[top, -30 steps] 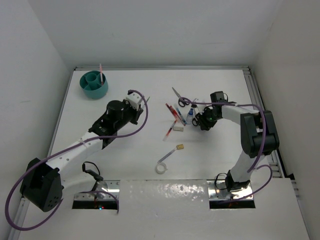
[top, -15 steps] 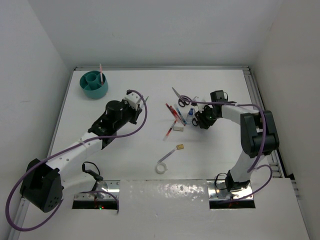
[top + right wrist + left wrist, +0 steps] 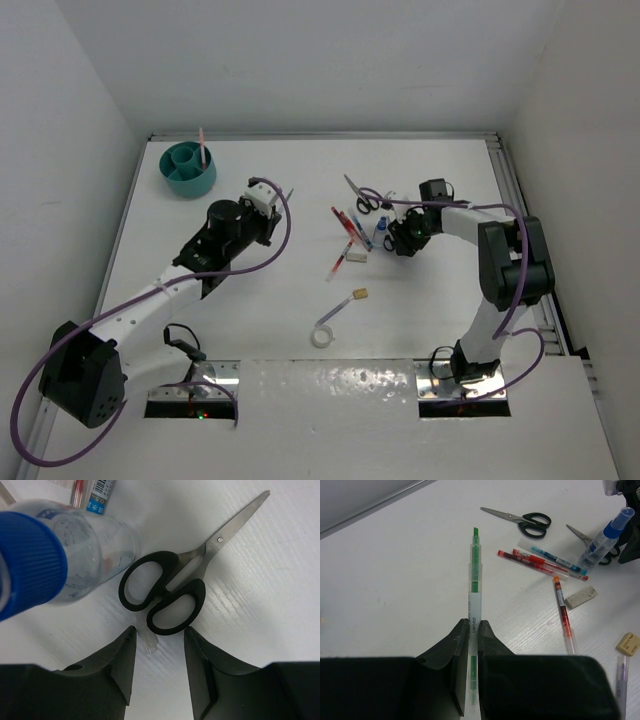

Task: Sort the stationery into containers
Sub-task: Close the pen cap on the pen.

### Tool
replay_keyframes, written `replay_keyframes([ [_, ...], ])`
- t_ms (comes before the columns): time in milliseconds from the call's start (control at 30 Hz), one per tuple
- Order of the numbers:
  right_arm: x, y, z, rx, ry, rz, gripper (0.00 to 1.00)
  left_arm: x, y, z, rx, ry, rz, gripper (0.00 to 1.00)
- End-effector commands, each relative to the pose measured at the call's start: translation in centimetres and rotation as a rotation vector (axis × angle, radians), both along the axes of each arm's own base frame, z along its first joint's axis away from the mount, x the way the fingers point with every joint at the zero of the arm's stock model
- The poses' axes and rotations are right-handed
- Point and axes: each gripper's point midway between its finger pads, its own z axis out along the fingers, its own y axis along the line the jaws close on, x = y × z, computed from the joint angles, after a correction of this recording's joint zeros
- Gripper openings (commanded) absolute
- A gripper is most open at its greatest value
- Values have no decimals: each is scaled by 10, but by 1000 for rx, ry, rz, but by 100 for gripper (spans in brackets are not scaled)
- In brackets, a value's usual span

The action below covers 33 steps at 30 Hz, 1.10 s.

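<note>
While the left gripper [image 3: 473,625] clenches the green pen [image 3: 475,580] well apart from the teal organiser [image 3: 190,186], the right gripper [image 3: 159,632] stands parted around the scissors [image 3: 192,567] handles, seemingly not touching; centre them before closing.

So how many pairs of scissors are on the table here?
2: one pair lies beyond the pens, in the open; the other pair lies beside the glue bottle, just ahead of the right gripper. None appear hidden.

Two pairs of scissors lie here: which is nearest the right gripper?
The scissors beside the glue bottle, handles at the right gripper; the other scissors lie apart.
</note>
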Motion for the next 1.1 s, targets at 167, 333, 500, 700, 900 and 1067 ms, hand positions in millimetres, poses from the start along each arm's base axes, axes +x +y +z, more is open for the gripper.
replay_keyframes([
  [167, 6, 8, 7, 35, -9, 11, 38, 6, 8, 19, -20, -69, 27, 0],
  [333, -1, 7, 6, 34, 1, 5, 26, 7, 9, 19, -25, -70, 29, 0],
  [500, -4, 4, 7, 27, 25, -14, 20, 7, 8, 22, -27, -79, 26, 0],
  [700, -15, -4, 6, 19, 66, -66, 14, 6, 9, 22, -31, -80, 27, 0],
  [900, -28, -12, 6, 0, 118, -206, 11, 5, 8, 22, -42, -81, 23, 0],
  [1067, -45, -30, 0, -83, 143, -393, 14, 4, 9, 23, -40, -82, 22, 0],
])
